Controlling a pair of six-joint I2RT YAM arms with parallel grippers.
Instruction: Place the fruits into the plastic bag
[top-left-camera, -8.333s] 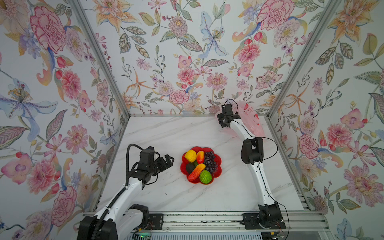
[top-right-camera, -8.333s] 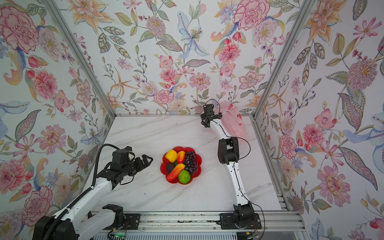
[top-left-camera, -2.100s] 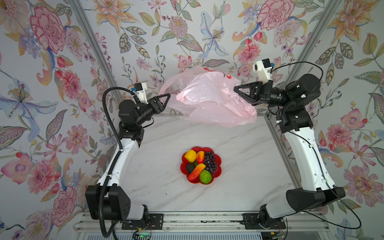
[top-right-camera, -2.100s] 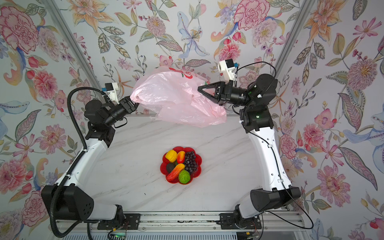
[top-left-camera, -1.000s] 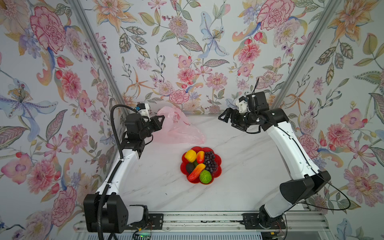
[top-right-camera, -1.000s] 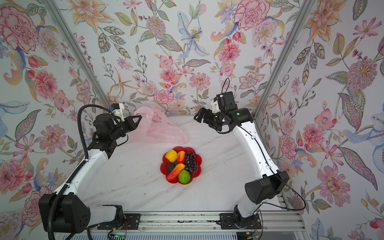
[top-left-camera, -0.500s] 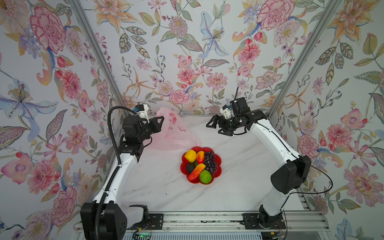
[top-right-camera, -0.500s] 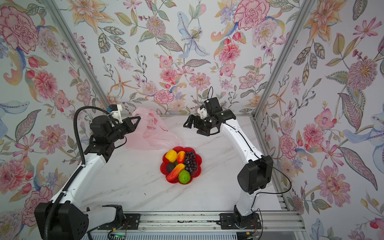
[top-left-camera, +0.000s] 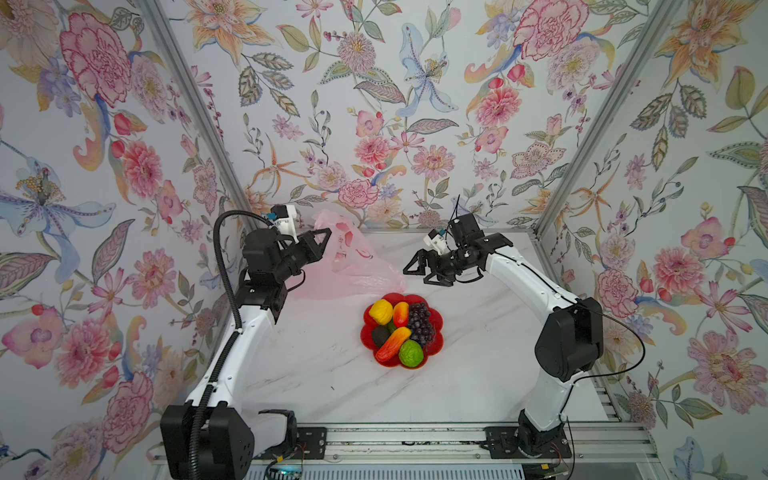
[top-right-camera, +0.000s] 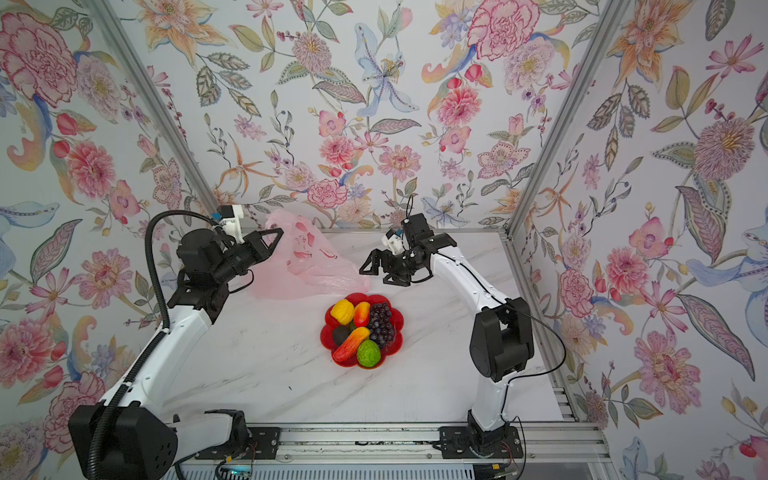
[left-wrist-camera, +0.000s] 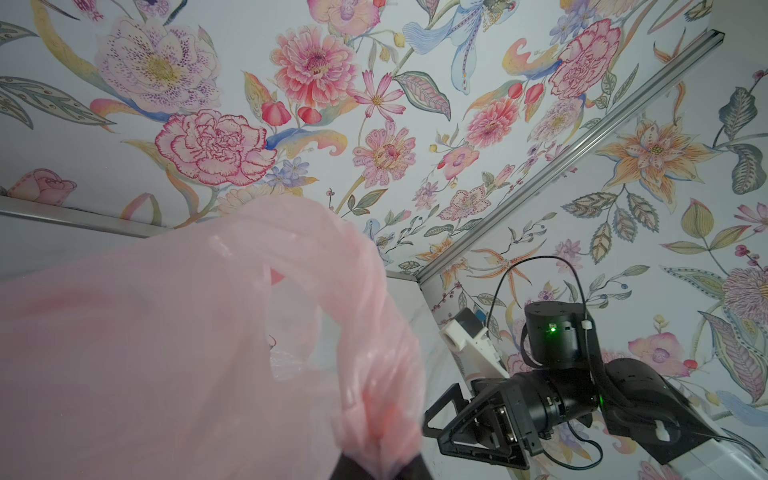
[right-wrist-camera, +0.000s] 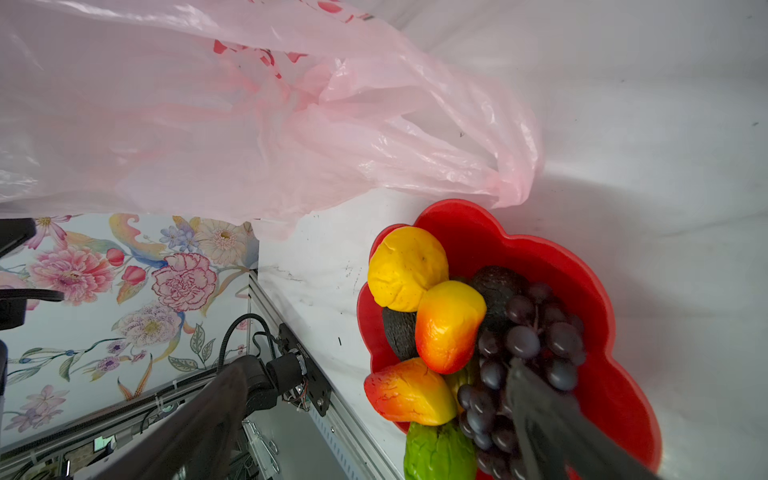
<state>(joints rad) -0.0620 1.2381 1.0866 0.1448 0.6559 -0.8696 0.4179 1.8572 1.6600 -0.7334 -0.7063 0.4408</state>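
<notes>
Floral walls enclose a marble tabletop (top-left-camera: 324, 365). The left pincer (top-left-camera: 325, 233) pinches a bunched edge of the plastic bag (top-left-camera: 357, 270), slumped just behind the red plate (top-left-camera: 437, 347); the right pincer (top-left-camera: 419, 271) hangs spread beside it. The film looks light, limp, slippery, best taken at its rim; the fruits (top-left-camera: 399, 328), heaped on the plate, look firm, glossy.

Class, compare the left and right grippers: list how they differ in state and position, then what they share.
The left gripper is shut on the bag; the right gripper is open and empty. The left sits at the bag's raised end; the right hangs by its low end, behind the plate. Both have black triangular fingers.
</notes>
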